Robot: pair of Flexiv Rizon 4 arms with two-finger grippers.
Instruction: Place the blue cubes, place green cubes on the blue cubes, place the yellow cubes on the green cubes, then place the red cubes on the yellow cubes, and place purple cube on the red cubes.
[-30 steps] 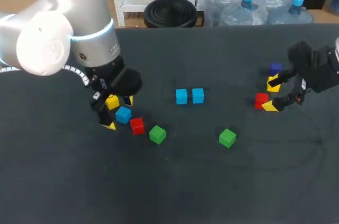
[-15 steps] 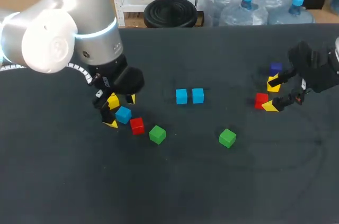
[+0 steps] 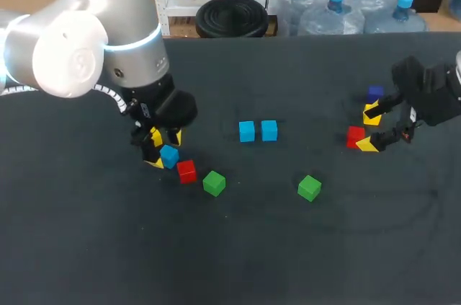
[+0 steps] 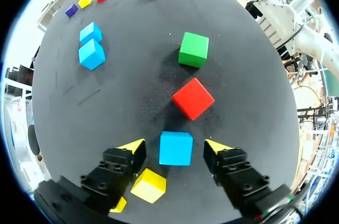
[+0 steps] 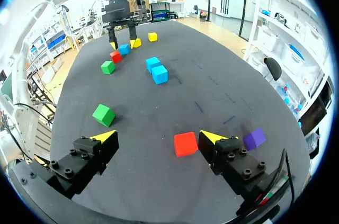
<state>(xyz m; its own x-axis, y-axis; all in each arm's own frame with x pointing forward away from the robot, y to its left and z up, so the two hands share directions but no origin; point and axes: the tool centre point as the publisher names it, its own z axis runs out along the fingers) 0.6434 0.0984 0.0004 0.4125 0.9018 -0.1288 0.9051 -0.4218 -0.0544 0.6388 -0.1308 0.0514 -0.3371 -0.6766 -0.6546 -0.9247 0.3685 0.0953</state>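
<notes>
From the head view, find the left end effector [image 3: 165, 149] low over the left part of the counter [image 3: 230, 254], spread apart and straddling a lone blue cube [image 3: 169, 156]; note a yellow cube [image 3: 155, 136] just behind it, a red cube [image 3: 186, 171] just beside it toward the front edge, and a green cube [image 3: 213, 183] beyond that; mark the pair of blue cubes [image 3: 258, 130] side by side near the middle, probably the goal for this third one; see the right end effector [image 3: 369, 129] near the right edge, open too, beside a second red cube [image 3: 355, 135] and a purple cube [image 3: 374, 93].

From the left wrist view, confirm the left end effector [image 4: 175, 146] with a gap either side of the blue cube [image 4: 176, 148], so nothing clamped yet; judge the cube roughly square to the tips; close on its two flat side faces, evenly, without pushing forward into the red cube [image 4: 193, 98] just ahead; mind the yellow cube [image 4: 148, 186] right against the near finger; lift straight up before swinging toward the pair of blue cubes [image 4: 91, 45].

From the right wrist view, read the right end effector [image 5: 158, 138] as open, with the second red cube [image 5: 185, 144] between its fingers but not gripped, and the purple cube [image 5: 254, 138] just outside one finger; best left parked there, clear of the middle.
</notes>
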